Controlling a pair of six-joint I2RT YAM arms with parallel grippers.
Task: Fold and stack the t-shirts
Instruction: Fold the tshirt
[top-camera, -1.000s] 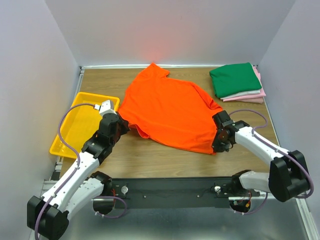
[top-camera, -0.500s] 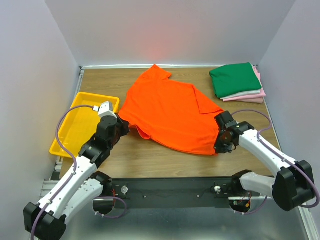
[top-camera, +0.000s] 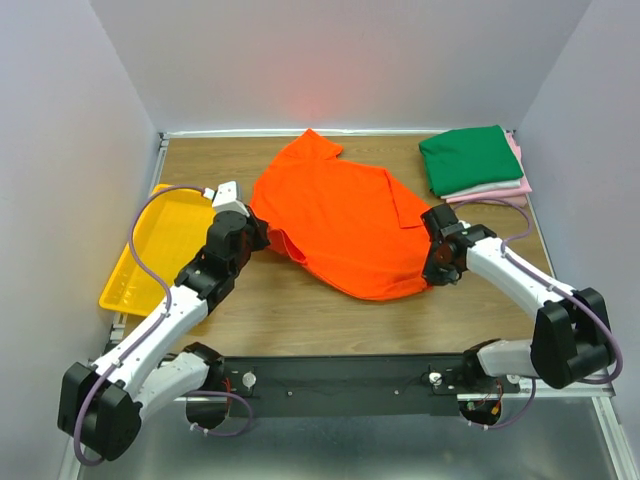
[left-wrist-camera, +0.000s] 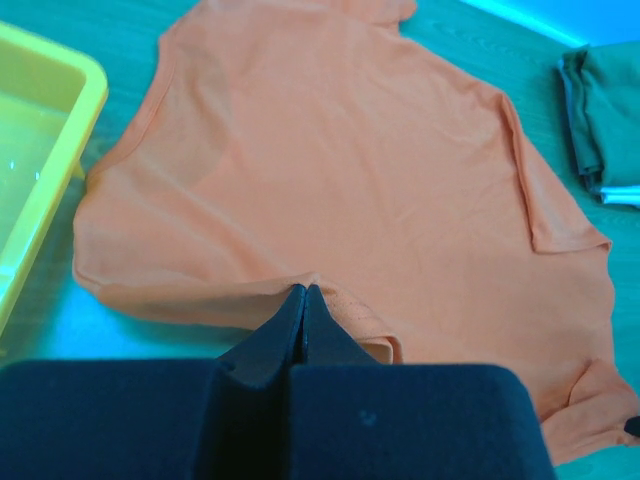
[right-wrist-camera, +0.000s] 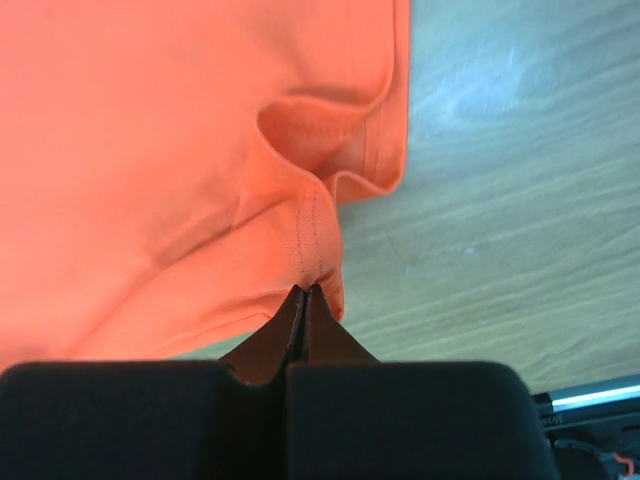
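Wood-grain table (top-camera: 300, 310) w/ pale grey walls (top-camera: 80, 150) round it, orange t-shirt (top-camera: 340, 215) spread mid-table, L gripper (left-wrist-camera: 303, 292) & R gripper (right-wrist-camera: 305, 291) both pinched tight on its near hem, folded stack (top-camera: 478, 162) in far-right corner, yellow tray (top-camera: 175, 235) at left edge

A bright orange cloth short-sleeved t-shirt (top-camera: 340, 225) lies unfolded and skewed across the middle of the worktop (top-camera: 300, 310), one sleeve pointing to 12 o'clock and its near hem puckered at both ends. At 2 o'clock, a folded dark green t-shirt (top-camera: 472, 158) tops a folded white t-shirt (top-camera: 490, 187) and a folded pink t-shirt (top-camera: 495, 198).
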